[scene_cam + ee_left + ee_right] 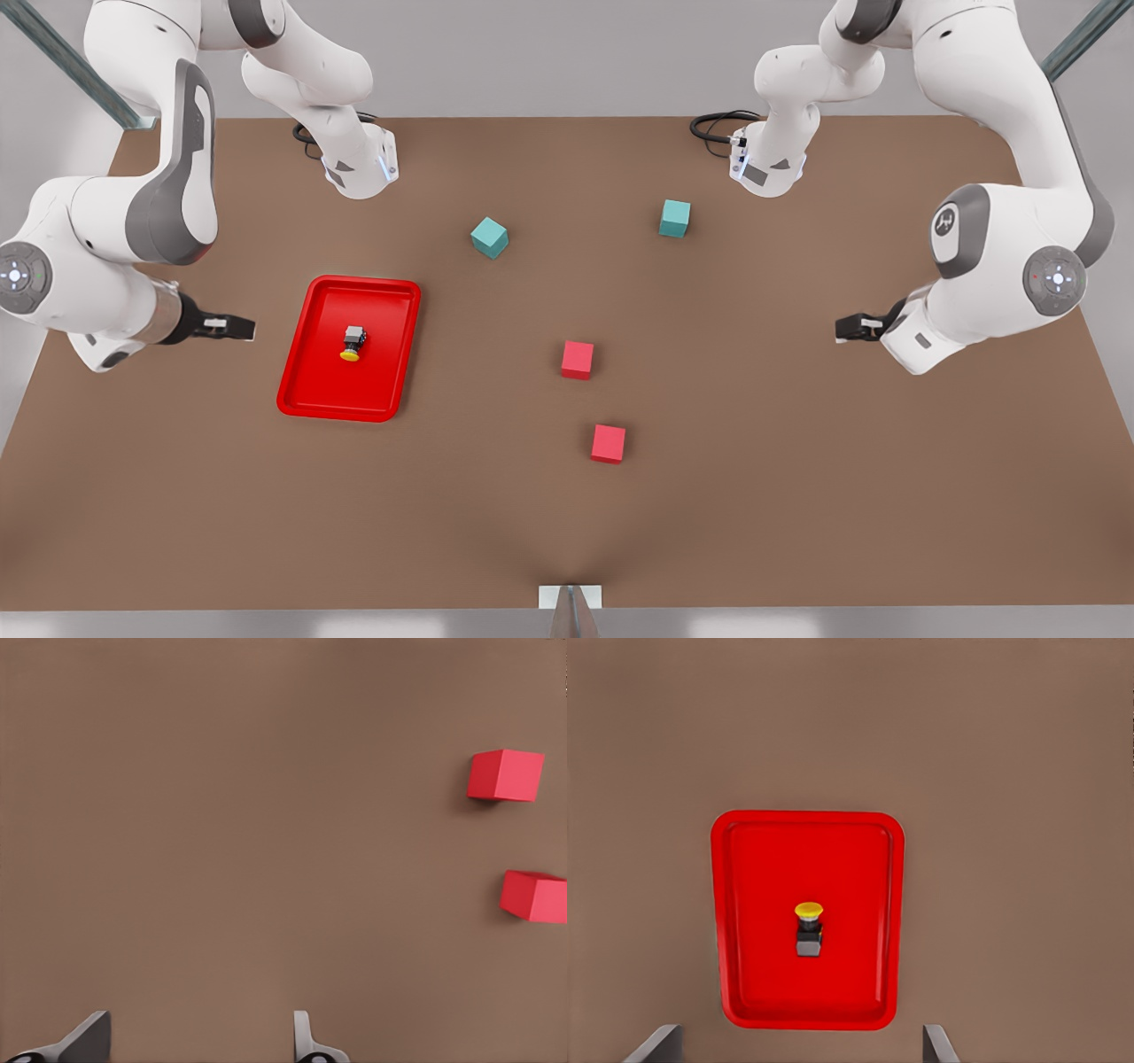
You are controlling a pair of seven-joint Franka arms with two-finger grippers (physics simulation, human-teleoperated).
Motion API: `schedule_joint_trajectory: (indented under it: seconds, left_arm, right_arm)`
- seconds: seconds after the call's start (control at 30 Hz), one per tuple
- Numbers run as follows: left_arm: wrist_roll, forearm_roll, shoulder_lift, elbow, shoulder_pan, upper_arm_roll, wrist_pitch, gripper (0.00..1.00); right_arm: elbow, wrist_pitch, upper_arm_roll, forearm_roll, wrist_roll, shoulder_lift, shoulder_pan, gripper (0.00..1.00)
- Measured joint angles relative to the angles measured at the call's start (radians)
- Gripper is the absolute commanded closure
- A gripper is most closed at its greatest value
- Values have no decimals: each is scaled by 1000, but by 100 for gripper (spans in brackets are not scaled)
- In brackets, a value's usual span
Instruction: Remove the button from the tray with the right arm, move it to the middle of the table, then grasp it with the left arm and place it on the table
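Button (353,342) lies in tray (306,390); right claw (232,328) beside it, left claw (852,328) far off, both spread open.

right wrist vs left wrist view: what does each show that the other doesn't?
Right wrist view alone: the tray, with the button lying on its side inside it. The right gripper hangs beside the tray, jaws open.

Left wrist view alone: two red cubes standing apart on the tabletop, off to one side of the left gripper, jaws open.

Both: the bare brown table and the tips of that arm's own spread jaws.
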Motion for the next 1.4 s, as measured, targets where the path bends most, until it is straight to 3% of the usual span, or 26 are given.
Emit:
schedule_joint_trajectory:
  seconds: [0.23,0.6,0.73,0.87,1.1,1.13,1.23,1.27,1.33,1.4]
  left_arm:
    - [2,2,15,55,-1,-15,43,0]
    - [-38,23,82,66,-43,-17,-5,0]
    - [-48,27,86,64,-46,-17,-10,0]
    - [-56,28,89,64,-44,-17,-12,0]
    - [-67,29,92,65,-45,-17,-12,0]
    - [-69,29,92,65,-45,-17,-12,0]
    - [-72,29,92,65,-44,-17,-12,0]
    - [-73,29,91,65,-44,-17,-12,0]
    - [-75,29,91,65,-44,-17,-13,0]
    - [-77,30,91,65,-44,-17,-13,0]
  right_arm:
    - [-2,48,9,8,22,2,5,0]
    - [-95,71,207,13,106,6,50,0]
    - [-189,66,274,6,159,-36,52,0]
    - [-304,119,284,-21,204,-34,16,0]
    - [-529,351,290,-45,194,-17,-127,0]
    - [-572,394,332,-48,180,-20,-193,0]
    - [-662,530,726,-119,141,34,-629,0]
    - [-676,579,811,-153,130,67,-720,0]
    - [-686,659,881,-201,109,101,-790,0]
    - [-682,707,897,-235,90,124,-801,0]
